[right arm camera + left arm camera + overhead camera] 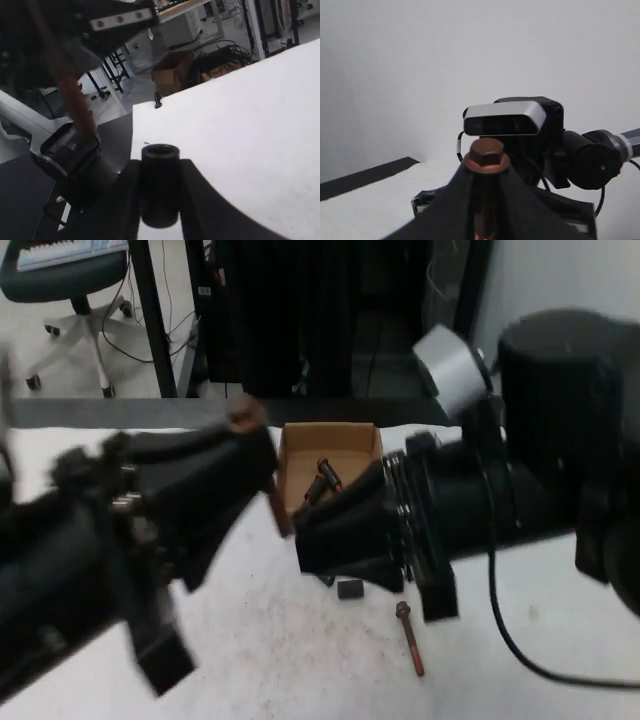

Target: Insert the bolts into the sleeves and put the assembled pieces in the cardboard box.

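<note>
- The left tool (pixel 486 175) pinches a bolt (pixel 486 154), its shank mostly hidden between the fingers (pixel 452 212).
- The right tool (pixel 160 167) pinches a black sleeve (pixel 160 200) and covers the cardboard box's (pixel 330 435) near side.

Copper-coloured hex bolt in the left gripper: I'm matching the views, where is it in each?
High view: copper-coloured hex bolt, just left of the brown cardboard box.
Left wrist view: upright before a silver camera.
Right wrist view: slanted beyond the black sleeve.
Shared landmark: white bench.

right pincer (pixel 315 525) close before cardboard box (pixel 300 445), loose bolt (pixel 409 638) and loose sleeve (pixel 349 589) on bench (pixel 260 640) nearby
</note>
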Controlling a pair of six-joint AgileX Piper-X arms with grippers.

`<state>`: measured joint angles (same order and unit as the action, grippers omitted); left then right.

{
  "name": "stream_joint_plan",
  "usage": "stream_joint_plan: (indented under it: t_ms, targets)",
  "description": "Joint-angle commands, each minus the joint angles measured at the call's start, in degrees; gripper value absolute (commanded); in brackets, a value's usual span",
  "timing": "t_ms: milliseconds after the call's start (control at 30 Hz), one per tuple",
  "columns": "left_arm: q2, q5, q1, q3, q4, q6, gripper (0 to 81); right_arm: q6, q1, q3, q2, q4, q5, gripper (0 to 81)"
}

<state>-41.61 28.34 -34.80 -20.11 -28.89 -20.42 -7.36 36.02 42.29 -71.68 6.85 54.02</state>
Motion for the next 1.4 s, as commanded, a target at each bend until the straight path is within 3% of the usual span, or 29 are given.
stream_joint_plan:
  t_ms: [0,467,833,1367]
  targets:
    - [-4.46,1.39,0.27,-0.14,-7.77,-0.67,0.2,-1.27,0.06,-3.85,1.26,6.52,1.86,0.8]
    - [-10.07,8.86,4.71,-0.75,-12.09,-3.27,0.2,-2.09,0.06,-9.70,1.34,14.87,3.82,0.8]
    - [-10.07,9.91,5.64,-0.75,-12.09,-4.10,0.2,-9.83,0.06,-9.70,1.34,28.40,3.82,0.8]
    - [-10.07,8.57,5.64,-0.75,-12.57,-4.09,0.2,-3.91,0.06,-10.08,1.23,18.63,3.82,0.8]
